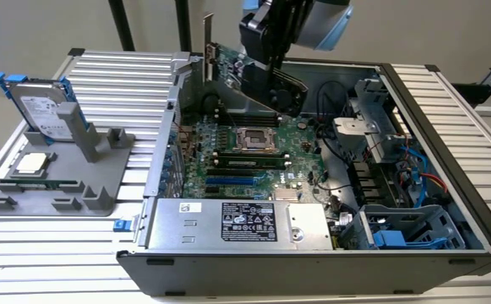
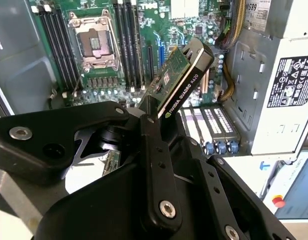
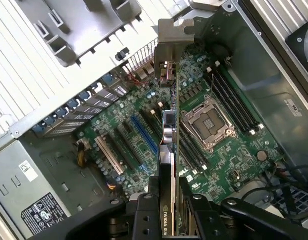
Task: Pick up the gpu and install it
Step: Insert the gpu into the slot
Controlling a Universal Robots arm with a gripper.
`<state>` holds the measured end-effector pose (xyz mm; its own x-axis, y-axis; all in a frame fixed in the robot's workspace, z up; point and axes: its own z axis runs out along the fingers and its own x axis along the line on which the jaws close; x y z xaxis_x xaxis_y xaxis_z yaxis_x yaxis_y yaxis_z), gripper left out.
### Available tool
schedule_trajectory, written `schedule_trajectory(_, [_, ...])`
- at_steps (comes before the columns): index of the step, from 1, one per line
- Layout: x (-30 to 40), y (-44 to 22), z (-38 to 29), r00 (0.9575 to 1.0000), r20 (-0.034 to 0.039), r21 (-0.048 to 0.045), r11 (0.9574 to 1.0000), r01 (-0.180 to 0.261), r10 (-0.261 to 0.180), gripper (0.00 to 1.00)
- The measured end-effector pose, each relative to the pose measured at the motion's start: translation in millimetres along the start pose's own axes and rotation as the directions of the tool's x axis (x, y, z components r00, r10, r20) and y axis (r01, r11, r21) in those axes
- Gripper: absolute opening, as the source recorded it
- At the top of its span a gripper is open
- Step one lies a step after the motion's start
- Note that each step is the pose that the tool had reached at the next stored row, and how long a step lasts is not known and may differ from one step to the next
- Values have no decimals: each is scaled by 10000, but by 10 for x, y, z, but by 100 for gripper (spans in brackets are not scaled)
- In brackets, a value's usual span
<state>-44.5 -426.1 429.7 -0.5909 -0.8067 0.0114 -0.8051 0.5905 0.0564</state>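
a: exterior view first. where's the gpu (image 1: pixel 238 71), the thin green card with black cooler and silver bracket?
b: hanging tilted above the green motherboard (image 1: pixel 262 155), over the open grey metal computer case (image 1: pixel 448 126), higher than the square processor socket (image 1: pixel 252 138).
a: and the black gripper (image 1: pixel 275 63)?
b: clamped on the gpu (image 2: pixel 181 82) (image 3: pixel 167 135). in both wrist views its fingers (image 2: pixel 156 150) press the card's two faces.

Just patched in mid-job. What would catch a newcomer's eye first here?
The gripper, shut on the gpu, holds the card tilted above the motherboard of the open computer case. At the exterior view's left, a hard drive with blue rails stands in a grey holder.
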Motion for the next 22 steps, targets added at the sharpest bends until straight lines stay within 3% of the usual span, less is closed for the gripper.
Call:
schedule_trajectory(12, [0,0,-1,9974,-41,7,9974,723,-723,0])
schedule_trajectory(22, [0,0,-3,9897,-82,11,9898,1426,-1426,0])
